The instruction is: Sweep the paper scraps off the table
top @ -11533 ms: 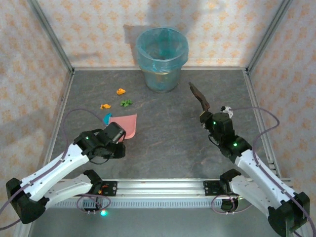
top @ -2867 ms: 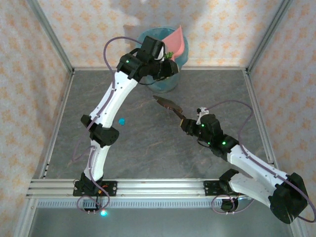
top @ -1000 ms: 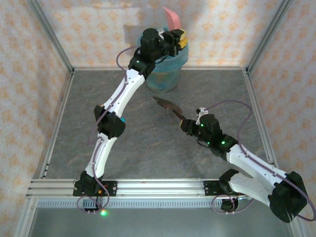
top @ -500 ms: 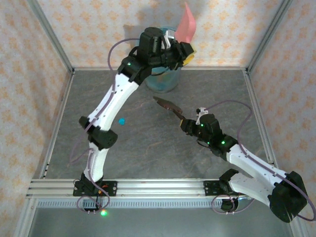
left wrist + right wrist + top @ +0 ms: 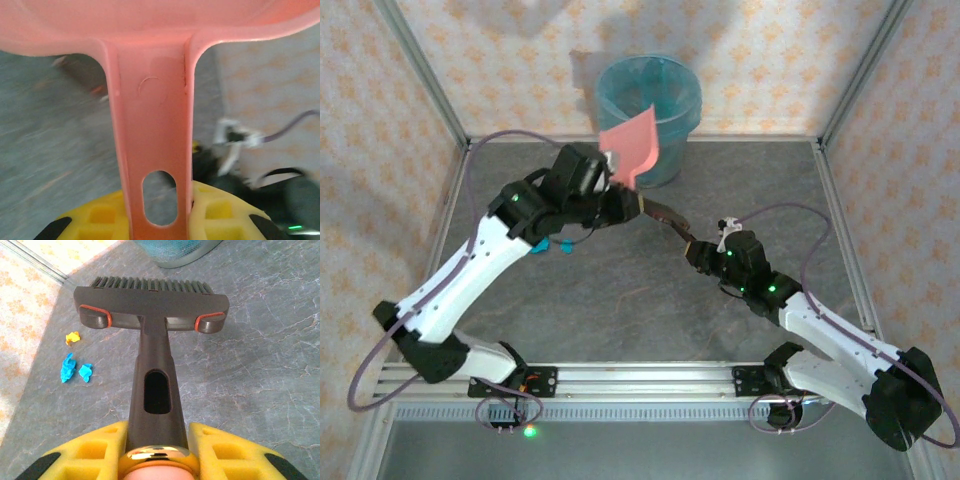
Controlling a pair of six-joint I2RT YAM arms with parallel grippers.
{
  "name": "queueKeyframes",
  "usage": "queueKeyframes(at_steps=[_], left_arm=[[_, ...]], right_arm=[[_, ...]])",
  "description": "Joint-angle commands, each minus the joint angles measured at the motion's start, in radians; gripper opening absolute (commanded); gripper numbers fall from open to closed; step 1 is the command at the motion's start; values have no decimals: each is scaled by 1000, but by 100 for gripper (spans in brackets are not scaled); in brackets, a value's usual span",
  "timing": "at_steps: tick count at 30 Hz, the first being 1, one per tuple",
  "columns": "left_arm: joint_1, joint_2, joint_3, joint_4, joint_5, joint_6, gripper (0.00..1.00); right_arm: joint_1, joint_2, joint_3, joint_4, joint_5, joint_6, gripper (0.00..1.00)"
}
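Right wrist cam has the best look at what needs sweeping: two blue scraps [image 5: 66, 368] just beside each other and an orange scrap [image 5: 73, 337] near them. All of them sit on the table [image 5: 250, 365], toward the left of that view and well apart from the bristles. Top external shows the blue scraps tucked right by the left arm [image 5: 480, 255].

Right gripper [image 5: 157, 452] is clamped on the brush [image 5: 152, 305] handle, yellow pads [image 5: 85, 457] snug on either side. The head looks lifted off the table, with the bin [image 5: 180, 250] beyond it. Left gripper [image 5: 160, 220] is pinched on the dustpan [image 5: 152, 125] handle. In the top view the dustpan hangs in the air in front of the bin, not down on the table.

On handling, my guess: these are crumpled paper, so basically weightless, soft and springy. They're way too small and squishy to bother pinching — and both grippers are busy anyway. They'll probably skitter or roll if the bristles flick them, and could hop the dustpan's lip if hit fast.

So I wouldn't take hold of them at all. Set the bristles behind them on the side away from the dustpan, put its lip flat on the table just beside them, then drag slow and low. Nothing fragile here — the only real risk is scattering them.
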State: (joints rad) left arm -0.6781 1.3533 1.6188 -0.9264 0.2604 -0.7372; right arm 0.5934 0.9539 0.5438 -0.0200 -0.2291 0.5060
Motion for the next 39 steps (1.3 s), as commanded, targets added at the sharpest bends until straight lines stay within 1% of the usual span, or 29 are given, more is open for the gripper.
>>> queueKeyframes(at_steps=[1,5,9,12,16,19,23,29,32,36,39], left_arm=[[6,-141,-88,-110,-200,82,0],[7,-255,-193,-240,-284,98,0],[8,-365,-286,-311,-334,94,0],[7,-413,-324,-391,-331,92,0],[6,-458,-385,-476,-324,65,0],[6,-503,-453,-492,-278,52,0],[7,-528,-538,-529,-229,26,0],[6,-593,-636,-570,-229,-8,0],[7,-598,-660,-606,-219,-10,0],[6,-619,-688,-633,-198,5,0],[5,-626,-715,-648,-165,15,0]], right_arm=[[-4,-31,-10,67,16,11,0],[-4,-43,-18,78,16,12,0],[-3,-32,-8,71,11,10,0],[-3,-24,6,62,2,5,0],[4,-11,33,63,-41,-9,0],[50,20,79,41,-21,-51,0],[149,128,233,-99,33,-137,0],[265,324,445,-230,72,-213,0],[284,413,539,-287,85,-228,0],[301,498,622,-293,55,-247,0],[335,555,691,-315,62,-285,0]])
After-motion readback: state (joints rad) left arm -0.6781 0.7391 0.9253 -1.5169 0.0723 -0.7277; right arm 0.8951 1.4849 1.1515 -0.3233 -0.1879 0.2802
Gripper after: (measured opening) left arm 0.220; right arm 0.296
